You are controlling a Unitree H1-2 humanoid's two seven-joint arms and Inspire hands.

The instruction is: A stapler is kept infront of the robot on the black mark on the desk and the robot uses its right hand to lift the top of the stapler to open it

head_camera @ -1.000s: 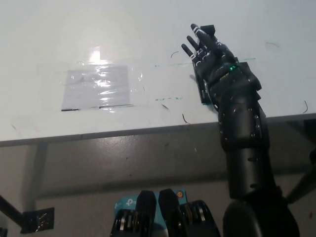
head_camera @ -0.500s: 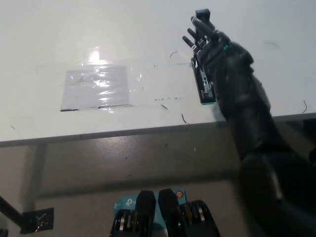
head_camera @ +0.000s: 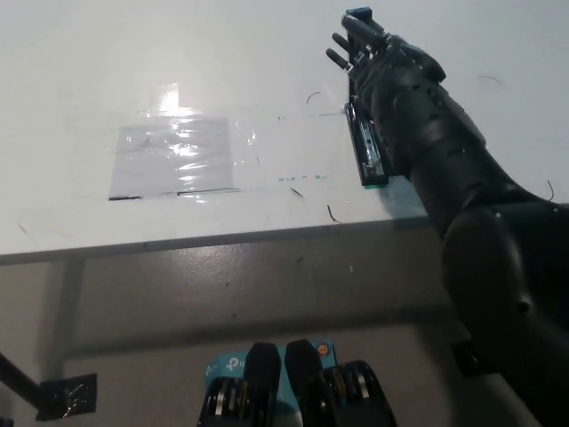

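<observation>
1. Stapler (head_camera: 368, 157) is lying on the white desk (head_camera: 267, 53), right of centre, with its long axis running near to far and its near end close to the desk's near edge.
2. Body of it is showing as dark and narrow, with a pale strip running along the exposed base channel and a squared-off near end.
3. Top arm (head_camera: 359, 15) of the stapler is standing raised at the far end, showing as a small dark block above the fingers; the base is staying flat on the desk.
4. Right hand (head_camera: 384, 64), black, is reaching in from the lower right, and its forearm is covering the stapler's right side.
5. Fingers (head_camera: 341, 42) are curling around the raised top arm at the far end, so the hand is gripping that part; the exact contact is hidden behind the hand.
6. Taped sheet (head_camera: 173, 157), clear and glossy, is lying flat on the desk well to the left of the stapler and catching a bright glare.
7. Thin dark marks (head_camera: 332, 214) are showing on the desk surface near the stapler's near end and further right.
8. Floor below the desk's near edge is appearing grey.
9. Left hand is not showing anywhere in the head view.
</observation>
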